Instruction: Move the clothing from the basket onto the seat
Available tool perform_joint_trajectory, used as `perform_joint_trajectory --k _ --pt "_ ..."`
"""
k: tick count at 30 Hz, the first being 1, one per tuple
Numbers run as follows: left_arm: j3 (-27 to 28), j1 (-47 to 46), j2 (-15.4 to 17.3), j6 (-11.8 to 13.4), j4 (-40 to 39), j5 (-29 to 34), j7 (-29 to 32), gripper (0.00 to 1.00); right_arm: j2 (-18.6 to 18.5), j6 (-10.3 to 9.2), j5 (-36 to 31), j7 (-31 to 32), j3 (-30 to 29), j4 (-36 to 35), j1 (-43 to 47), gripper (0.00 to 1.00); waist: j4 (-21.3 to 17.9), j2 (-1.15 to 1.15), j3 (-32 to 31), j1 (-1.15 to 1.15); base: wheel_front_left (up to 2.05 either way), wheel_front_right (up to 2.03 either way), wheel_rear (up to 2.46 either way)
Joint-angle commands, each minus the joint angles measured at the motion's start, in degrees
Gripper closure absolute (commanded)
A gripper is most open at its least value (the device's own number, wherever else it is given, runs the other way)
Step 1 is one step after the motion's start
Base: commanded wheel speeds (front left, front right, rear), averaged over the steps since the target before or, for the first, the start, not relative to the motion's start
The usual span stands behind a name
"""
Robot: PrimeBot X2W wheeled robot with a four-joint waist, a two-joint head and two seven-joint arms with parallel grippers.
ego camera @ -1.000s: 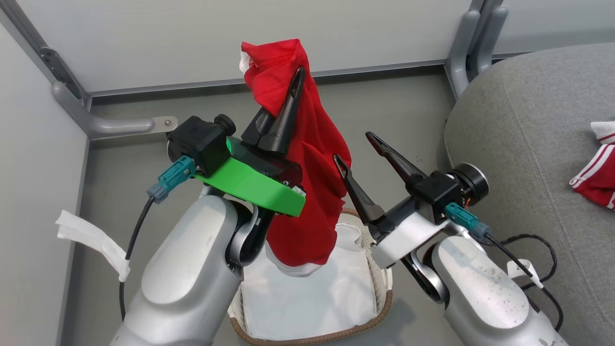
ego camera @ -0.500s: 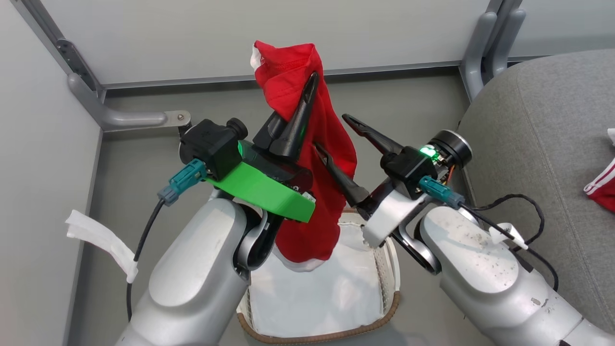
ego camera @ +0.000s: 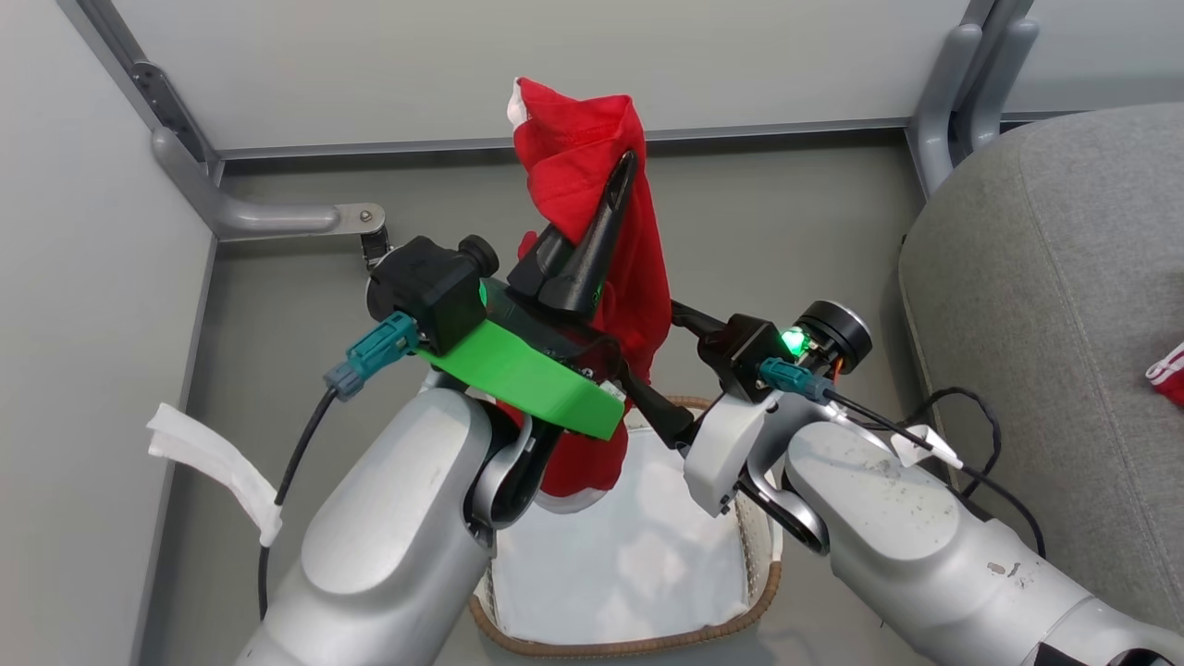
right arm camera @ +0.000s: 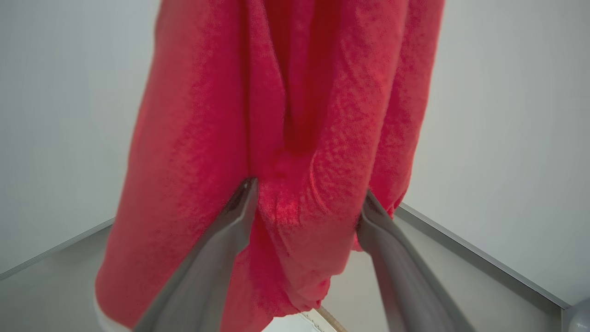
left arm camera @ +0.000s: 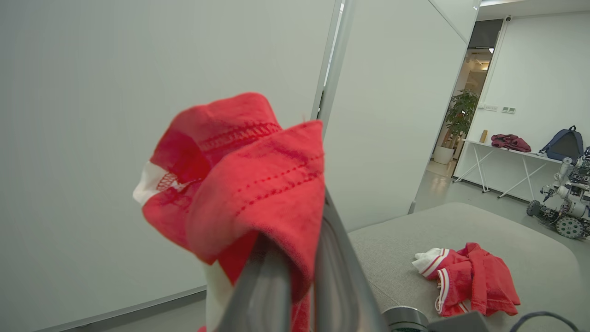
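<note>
Clothing (ego camera: 578, 176) hangs in the head view from the left gripper (ego camera: 627, 171), whose fingers are pinched together on its top edge, high above the basket (ego camera: 740, 622). Its white-cuffed lower end dangles just over the white liner (ego camera: 638, 564). The seat (ego camera: 1045, 277) lies well to the right. The right gripper (ego camera: 647, 338) reaches in from the right at mid-height, its tips against the cloth. The risk, as I judge it, is that a swing to the right drags the tail across the basket rim, or that the right arm snags a fold and tugs it out of the pinch.

From the left wrist, a small bunch sits caught between the closed fingers of the left gripper (left arm camera: 299, 230), so a jerk might slip it. A second red piece (left arm camera: 470, 276) rests on the seat (left arm camera: 405, 240), far right.

From the right wrist, the right gripper (right arm camera: 309, 189) stands apart, its fingers straddling a hanging fold without clamping it.
</note>
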Motion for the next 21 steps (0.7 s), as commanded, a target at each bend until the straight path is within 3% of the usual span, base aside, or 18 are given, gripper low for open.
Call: perform_joint_trajectory --k 1,10,11,12,14,21 --pt "-0.2 -0.4 -0.1 0.1 -0.2 -0.1 -0.1 1.0 0.1 -0.08 0.6 0.0 0.3 0.5 -0.7 0.0 0.3 0.0 0.1 0.0 0.0 0.0 0.0" --pt "-1.2 -0.6 -0.2 0.1 0.1 -0.7 0.0 1.0 1.4 -0.08 -0.4 0.0 0.3 3.6 -2.4 0.0 1.4 0.0 0.5 0.0 0.0 0.0 0.0" --pt "-1.3 -0.6 -0.2 0.1 0.2 -0.7 0.0 1.0 1.6 -0.08 -0.4 0.0 0.5 4.2 -2.4 0.07 1.5 0.0 0.5 0.0 0.0 0.0 0.0" --pt "-1.3 -0.6 -0.3 0.1 0.2 -0.7 0.0 1.0 1.7 -0.08 -0.4 0.0 0.7 4.5 -2.4 0.43 1.6 0.0 0.6 0.0 0.0 0.0 0.0" --pt "-1.3 -0.6 -0.3 0.1 0.2 -0.9 0.0 1.0 1.9 -0.08 -0.3 0.0 0.7 5.0 -2.3 1.0 1.8 0.0 0.6 0.0 0.0 0.0 0.0" --pt "-0.2 0.1 -0.4 0.1 0.4 -0.9 0.0 1.0 1.4 -0.08 -1.2 0.0 -2.7 4.0 -0.3 1.0 1.3 0.0 0.4 0.0 0.0 0.0 0.0"
